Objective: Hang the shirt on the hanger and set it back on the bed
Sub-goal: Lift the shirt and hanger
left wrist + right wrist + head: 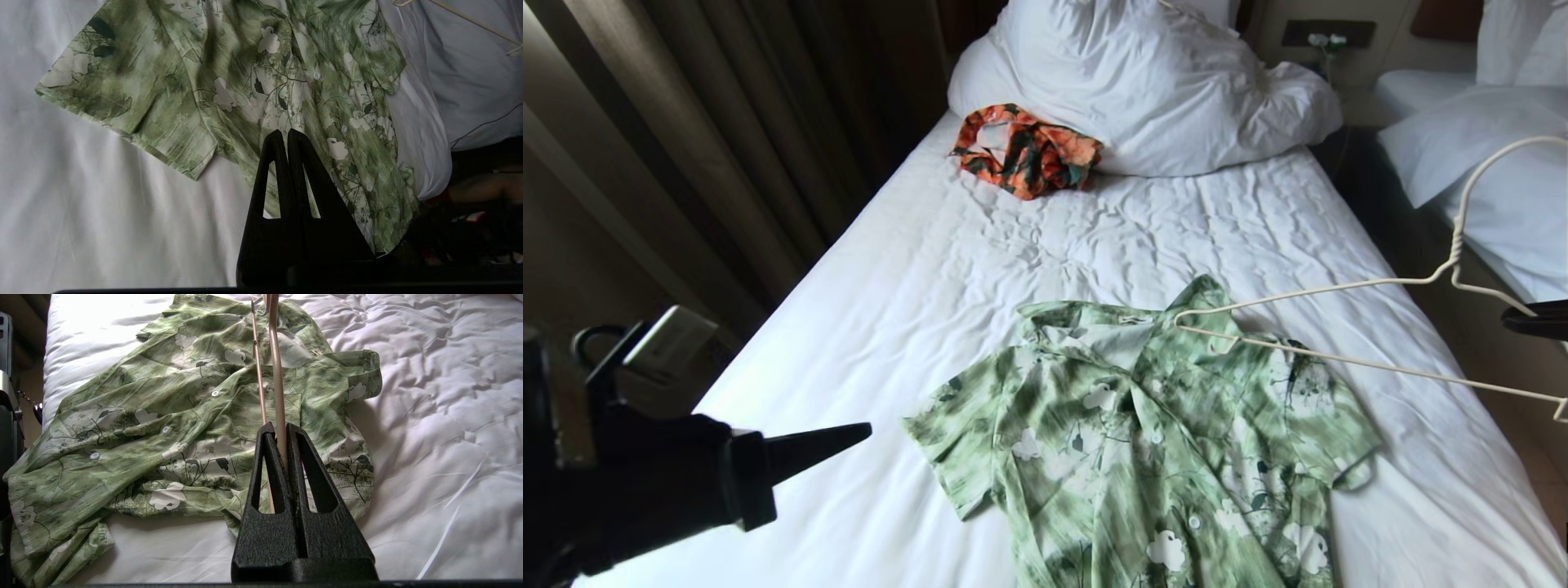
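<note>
On the wrinkled white-sheeted bed (915, 269) the streaky green-and-white flowered shirt (1143, 441) lies flat, unhung. The right gripper (282, 435) clamps the thin cream wire hanger (1339, 327), one tip at the collar; the left gripper (862, 430) hovers closed, empty. Threading remains.

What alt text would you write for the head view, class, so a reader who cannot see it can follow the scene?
A green floral shirt lies flat on a white bed, with a cream hanger held by the right gripper reaching in over its collar. The shut left gripper hovers beside the shirt; an orange garment lies by the pillow.
</note>
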You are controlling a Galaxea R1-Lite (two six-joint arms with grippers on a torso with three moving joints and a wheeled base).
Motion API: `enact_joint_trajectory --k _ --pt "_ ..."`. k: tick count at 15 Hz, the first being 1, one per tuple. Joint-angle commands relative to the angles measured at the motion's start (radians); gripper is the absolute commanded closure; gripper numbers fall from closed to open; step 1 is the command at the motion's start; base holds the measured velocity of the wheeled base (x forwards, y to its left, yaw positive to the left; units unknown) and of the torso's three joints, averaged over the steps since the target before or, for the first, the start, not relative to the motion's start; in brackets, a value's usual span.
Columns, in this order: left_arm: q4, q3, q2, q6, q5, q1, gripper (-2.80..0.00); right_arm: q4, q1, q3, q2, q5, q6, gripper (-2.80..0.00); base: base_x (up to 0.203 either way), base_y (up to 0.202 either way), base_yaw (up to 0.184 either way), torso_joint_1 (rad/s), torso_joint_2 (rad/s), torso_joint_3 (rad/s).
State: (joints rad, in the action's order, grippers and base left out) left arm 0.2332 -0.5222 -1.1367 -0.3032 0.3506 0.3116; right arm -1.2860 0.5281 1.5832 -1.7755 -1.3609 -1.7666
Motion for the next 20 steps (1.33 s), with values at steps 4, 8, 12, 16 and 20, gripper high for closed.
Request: enact_joint_trajectory --k 4,8,12,16,20 --pt "0.024 -0.159 -0.325 -0.067 -0.003 0.101 0.0 -0.003 0.006 0.004 -0.007 -0.007 -0.004 0.0 0.0 0.0 0.0 0.0 0.0 0.0" --pt "0.039 -0.366 -0.623 -0.089 -0.054 0.109 0.0 0.002 0.006 0.035 -0.031 -0.006 -0.002 0.0 0.0 0.0 0.0 0.0 0.0 0.0" --pt "0.033 -0.63 -0.836 -0.097 -0.121 0.104 0.0 0.002 0.014 0.035 -0.041 -0.006 -0.004 0.0 0.0 0.0 0.0 0.0 0.0 0.0" --pt "0.018 -0.75 -0.941 -0.096 -0.127 0.086 0.0 0.004 0.02 0.052 -0.054 -0.006 -0.002 0.0 0.0 0.0 0.0 0.0 0.0 0.0" --pt "0.012 -0.842 -1.0 -0.094 -0.127 0.068 -2.8 0.004 0.016 0.059 -0.061 -0.005 -0.003 0.0 0.0 0.0 0.0 0.0 0.0 0.0"
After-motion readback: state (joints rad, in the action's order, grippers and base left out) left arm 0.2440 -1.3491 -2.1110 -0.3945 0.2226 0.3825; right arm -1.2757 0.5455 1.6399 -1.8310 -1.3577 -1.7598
